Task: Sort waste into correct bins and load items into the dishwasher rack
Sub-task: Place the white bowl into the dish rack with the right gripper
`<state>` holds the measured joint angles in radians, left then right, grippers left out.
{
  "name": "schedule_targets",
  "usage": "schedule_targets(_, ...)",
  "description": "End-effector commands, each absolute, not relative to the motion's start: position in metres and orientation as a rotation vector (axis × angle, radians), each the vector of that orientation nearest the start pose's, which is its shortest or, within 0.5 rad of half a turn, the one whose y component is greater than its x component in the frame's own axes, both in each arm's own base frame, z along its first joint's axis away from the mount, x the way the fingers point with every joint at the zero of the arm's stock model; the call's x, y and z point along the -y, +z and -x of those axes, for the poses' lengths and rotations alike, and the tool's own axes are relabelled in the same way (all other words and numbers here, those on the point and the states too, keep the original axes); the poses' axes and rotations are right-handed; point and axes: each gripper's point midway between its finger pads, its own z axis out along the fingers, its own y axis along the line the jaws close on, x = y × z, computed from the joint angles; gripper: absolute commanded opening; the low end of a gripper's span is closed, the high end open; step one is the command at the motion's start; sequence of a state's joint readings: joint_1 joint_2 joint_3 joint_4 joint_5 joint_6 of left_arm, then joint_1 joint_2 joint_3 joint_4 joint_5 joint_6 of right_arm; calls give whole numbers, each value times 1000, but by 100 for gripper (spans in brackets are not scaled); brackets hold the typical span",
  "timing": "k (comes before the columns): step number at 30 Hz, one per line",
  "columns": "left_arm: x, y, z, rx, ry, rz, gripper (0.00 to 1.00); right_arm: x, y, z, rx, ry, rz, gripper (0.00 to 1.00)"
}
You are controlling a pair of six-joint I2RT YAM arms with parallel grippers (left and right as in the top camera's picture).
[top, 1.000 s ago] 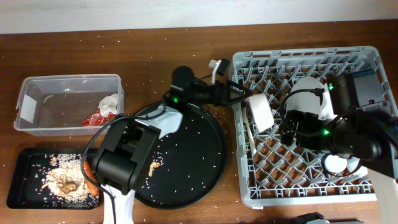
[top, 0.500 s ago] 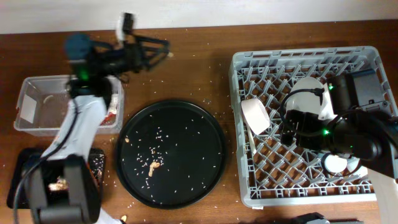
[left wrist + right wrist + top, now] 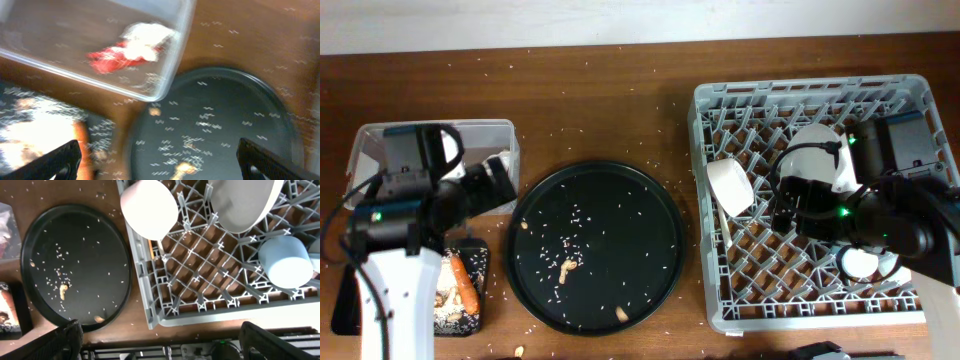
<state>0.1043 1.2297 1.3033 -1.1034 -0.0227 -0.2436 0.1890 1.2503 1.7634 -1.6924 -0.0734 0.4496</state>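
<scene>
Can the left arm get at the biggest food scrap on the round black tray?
Probably yes: the left gripper hangs by the round black tray, jaws wide open, and the food scrap lies bare, nothing over it.

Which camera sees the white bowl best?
The right wrist view: the white bowl is big and sharp in the rack. Overhead shows the white bowl smaller. The left wrist view misses it.

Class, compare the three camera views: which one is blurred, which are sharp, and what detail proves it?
Left wrist view: motion-blurred, rice grains on the round black tray smear into wavy streaks, red wrapper soft-edged. Right wrist view: sharp, dishwasher rack grid and white bowl crisp. Overhead: sharp, evenly lit.
</scene>
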Motion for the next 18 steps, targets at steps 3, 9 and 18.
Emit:
schedule_targets(3,-64,243,-287,-2513,223,449,99,-52,310,-207,-2759,270,-352,99)
schedule_targets(9,-64,242,-286,-2519,224,449,99,-52,310,-207,-2759,270,-352,99)
schedule_targets(18,-64,241,-286,-2520,224,449,99,-16,398,-236,-2065,141,-242,98)
